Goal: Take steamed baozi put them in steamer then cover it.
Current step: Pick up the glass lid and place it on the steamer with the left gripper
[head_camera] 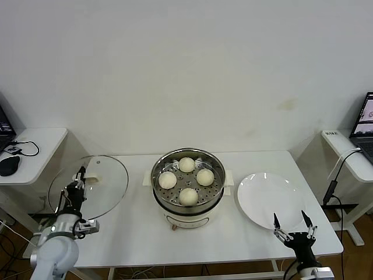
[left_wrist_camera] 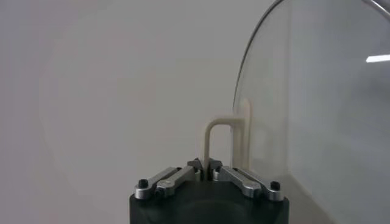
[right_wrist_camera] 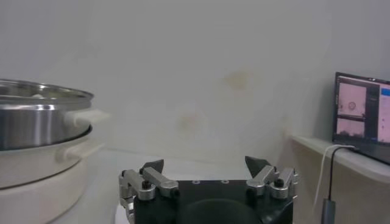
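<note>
Centrally on the white table [head_camera: 134, 233] stood the steamer [head_camera: 187, 201], a shiny steel basket with a perforated floor on a cream-white pot base. Inside it lay four steamed baozi [head_camera: 187, 165], arranged like a clock: one at twelve, one at three, one at six and one at nine, each apart from the others.

At roughly nine o'clock from the steamer, over the table's left end, the cover [head_camera: 102, 182] was held tilted up off the surface. The left gripper [head_camera: 78, 181] had its fingers pressed together on the cover's cream-white handle [left_wrist_camera: 225, 137]; the left wrist view showed the handle loop pinched between the tips, with the glass disc standing on edge beside it.

At three o'clock from the steamer, just beside it, lay a flat white plate [head_camera: 269, 198], holding nothing. The right gripper [head_camera: 292, 223] hung at the plate's near edge, fingers spread wide and holding nothing.

Farther right, a side desk carried a laptop [right_wrist_camera: 361, 115] with a lit screen; its writing was too small to read.
</note>
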